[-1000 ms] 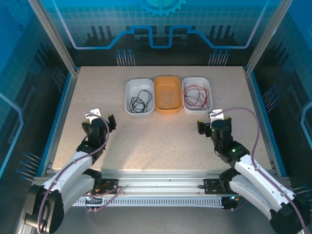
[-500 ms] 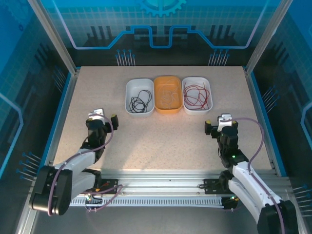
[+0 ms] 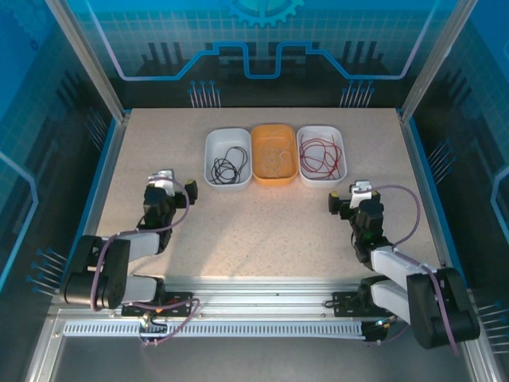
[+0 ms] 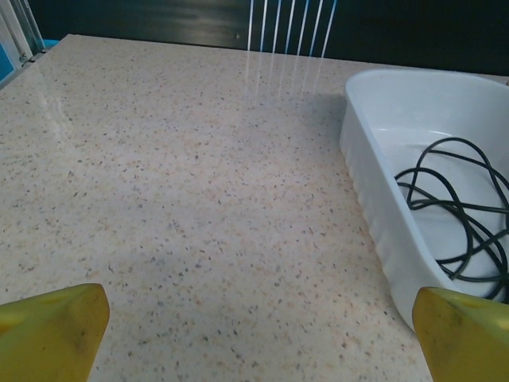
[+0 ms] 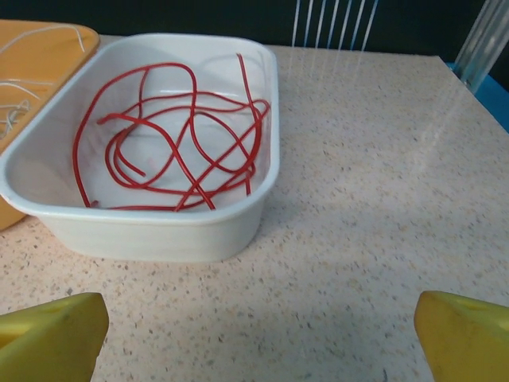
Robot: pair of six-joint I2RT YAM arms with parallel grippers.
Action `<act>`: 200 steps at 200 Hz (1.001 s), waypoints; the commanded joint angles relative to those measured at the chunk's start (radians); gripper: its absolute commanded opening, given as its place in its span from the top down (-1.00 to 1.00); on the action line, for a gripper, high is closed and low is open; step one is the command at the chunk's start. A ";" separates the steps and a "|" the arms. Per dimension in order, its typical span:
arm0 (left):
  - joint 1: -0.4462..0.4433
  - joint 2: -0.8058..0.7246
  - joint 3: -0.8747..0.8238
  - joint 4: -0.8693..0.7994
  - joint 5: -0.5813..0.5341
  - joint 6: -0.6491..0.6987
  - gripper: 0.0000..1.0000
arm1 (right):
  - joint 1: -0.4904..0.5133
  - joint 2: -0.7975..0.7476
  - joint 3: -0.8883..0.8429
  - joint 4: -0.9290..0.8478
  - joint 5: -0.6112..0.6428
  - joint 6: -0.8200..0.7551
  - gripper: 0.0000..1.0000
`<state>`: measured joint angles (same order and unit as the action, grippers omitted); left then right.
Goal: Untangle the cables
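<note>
Wide apart and holding nothing, the left pincer sits low over the speckled tan table, near the tubs. Its yellow fingers touch no cable. The right pincer is wide apart too, and holds nothing. Three little tubs stand side by side at the back. The thin black cable curls in the left white tub. The pale whitish cable lies in the middle orange tub. The thin red cable loops in the right white tub.
</note>
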<state>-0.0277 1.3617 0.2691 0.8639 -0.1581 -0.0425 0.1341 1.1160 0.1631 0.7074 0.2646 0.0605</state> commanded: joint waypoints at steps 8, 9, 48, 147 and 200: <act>0.067 0.134 0.002 0.212 0.092 -0.019 -0.98 | -0.029 0.092 0.026 0.208 -0.066 -0.028 -0.99; 0.068 0.138 0.002 0.216 0.096 -0.020 -0.98 | -0.029 0.096 0.027 0.211 -0.068 -0.029 -0.99; 0.086 0.193 0.037 0.205 0.161 -0.019 -0.98 | -0.056 0.215 0.059 0.306 -0.127 -0.054 -0.99; 0.084 0.188 0.091 0.099 0.207 0.004 -0.98 | -0.184 0.434 0.183 0.310 -0.513 -0.039 -0.99; 0.078 0.187 0.099 0.082 0.209 0.015 -0.98 | -0.146 0.430 0.212 0.240 -0.466 -0.070 -0.99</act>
<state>0.0513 1.5513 0.3462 0.9627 0.0242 -0.0490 -0.0200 1.5578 0.3710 0.9966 -0.1734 0.0154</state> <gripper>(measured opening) 0.992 0.996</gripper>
